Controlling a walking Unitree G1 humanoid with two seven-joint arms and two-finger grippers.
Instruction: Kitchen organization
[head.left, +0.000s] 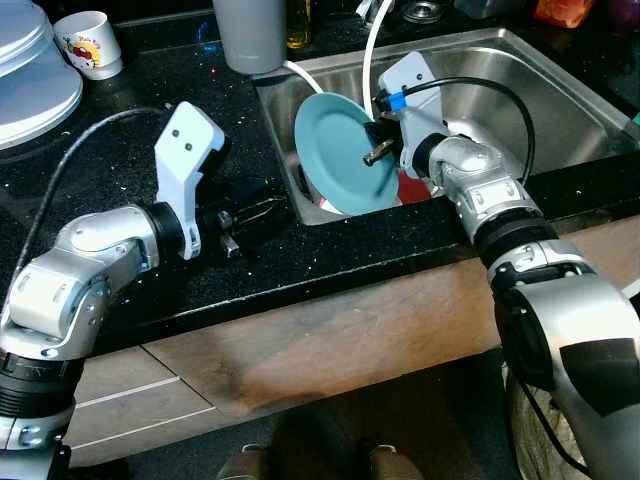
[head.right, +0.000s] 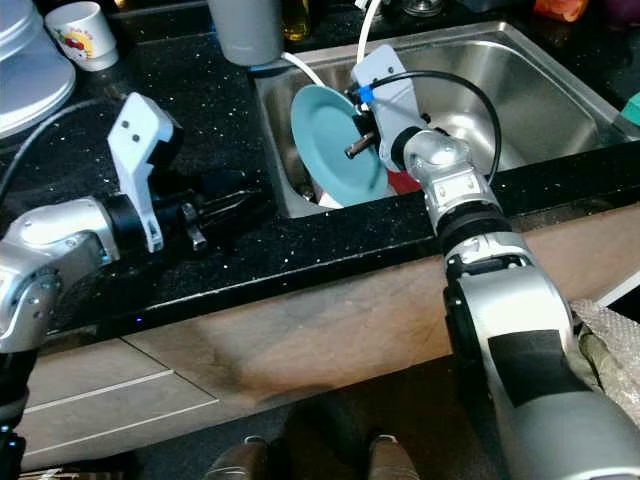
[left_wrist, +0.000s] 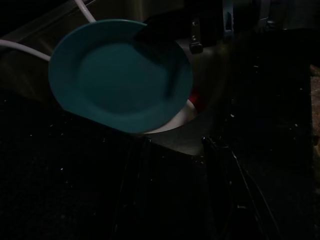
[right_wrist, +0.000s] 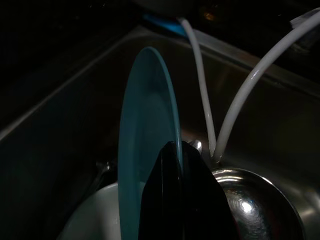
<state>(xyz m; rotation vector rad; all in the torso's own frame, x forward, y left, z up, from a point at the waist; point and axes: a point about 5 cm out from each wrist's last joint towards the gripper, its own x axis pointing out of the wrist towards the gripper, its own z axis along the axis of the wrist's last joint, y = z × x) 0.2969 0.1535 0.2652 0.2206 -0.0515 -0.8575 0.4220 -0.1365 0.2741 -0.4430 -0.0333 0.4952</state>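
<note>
plate (head.left: 340, 150), teal, stands nearly on edge over the left end of the steel sink (head.left: 560, 100), lifted above the white dish (left_wrist: 172, 120) and red item (head.left: 412, 188) lying in the basin beneath it. the right gripper (right_wrist: 176, 165) pinches the plate's rim, one black finger on each face, as the right wrist view shows edge-on; its silver arm reaches in over the sink's front wall from the robot's right. two white hoses (right_wrist: 220, 100) curve down into the basin behind the plate, and a shiny round metal piece (right_wrist: 250, 205) sits just beside the gripper in the right wrist view.

the left gripper (head.left: 262, 214) hovers low over the black speckled counter (head.left: 130, 150), just beside the sink's left edge, pointing toward the plate. its fingers (left_wrist: 132, 190) stand spread apart with nothing between them, and the left wrist view looks along them at the plate's concave face.

on the counter behind the sink's left corner stands a grey cup (head.left: 250, 35), with a yellowish bottle (head.left: 298, 25) just beside it. a white mug (head.left: 88, 42) with a printed picture sits at the far left, near a stack of pale plates (head.left: 30, 75). along the counter's front edge runs a wooden cabinet (head.left: 330, 340) face.
</note>
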